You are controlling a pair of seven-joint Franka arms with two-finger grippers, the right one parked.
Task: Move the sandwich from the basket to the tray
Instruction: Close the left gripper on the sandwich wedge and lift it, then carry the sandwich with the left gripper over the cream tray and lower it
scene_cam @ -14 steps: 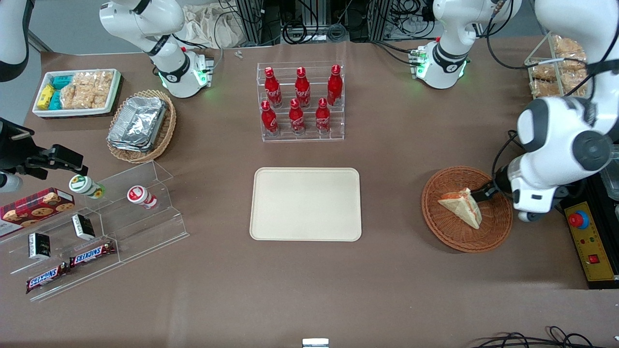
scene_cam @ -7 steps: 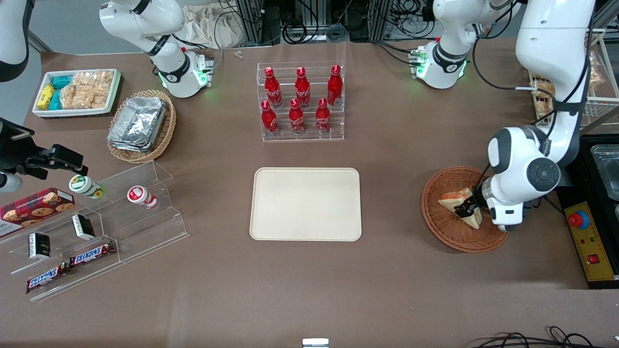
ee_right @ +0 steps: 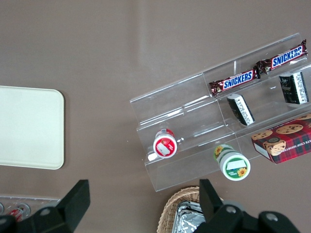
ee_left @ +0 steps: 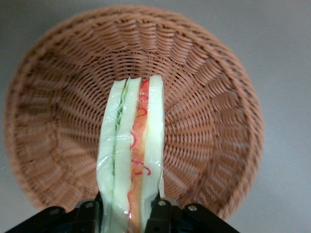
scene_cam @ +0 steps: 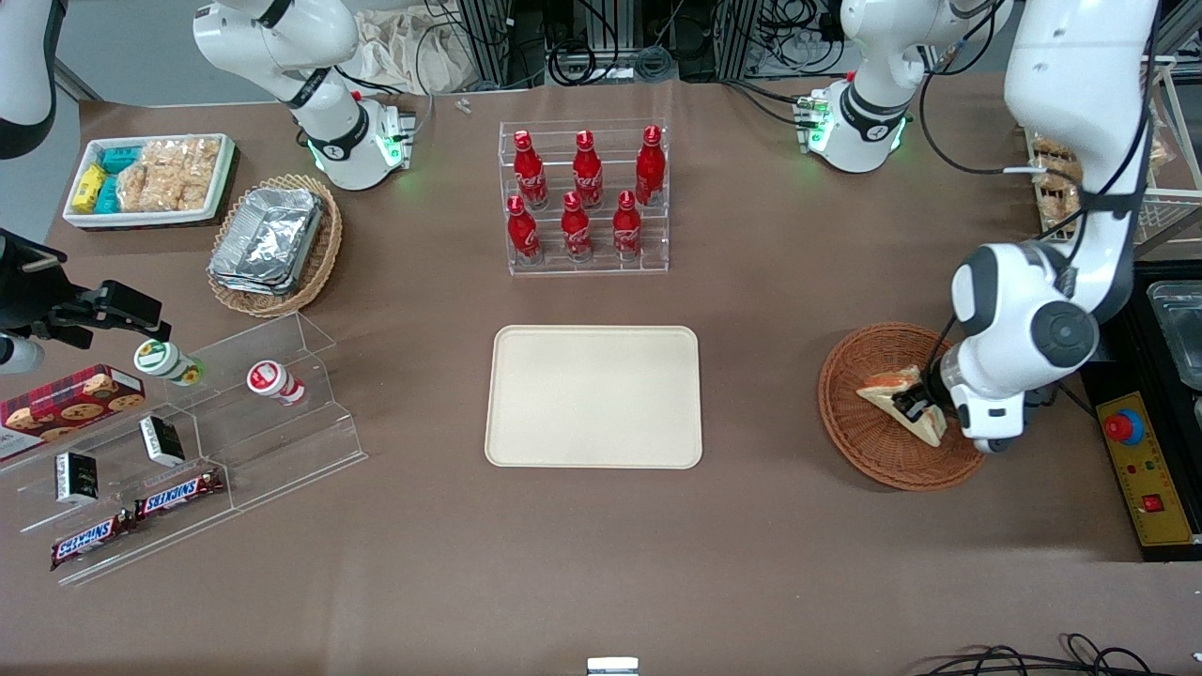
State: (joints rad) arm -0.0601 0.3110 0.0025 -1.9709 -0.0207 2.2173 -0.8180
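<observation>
Pincer (scene_cam: pixel 913 406) pinching the sandwich (scene_cam: pixel 897 399) in the basket (scene_cam: pixel 869 449)

In the front view's right part; fingers (ee_left: pixel 160 213) clamp the bread's sides; tray (scene_cam: pixel 593 396) sits bare mid-frame on the counter (scene_cam: pixel 601 545).

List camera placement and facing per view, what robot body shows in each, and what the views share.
Front view: high, facing both arm bases, looking down on the table; both arms show, the gripper at the sandwich in the basket.
Left wrist view: on the working arm, looking down past its fingers straddling the sandwich in the basket.
Right wrist view: on the parked arm, looking straight down; its own fingers show.
Shared: front and right wrist both show the tray.
</observation>
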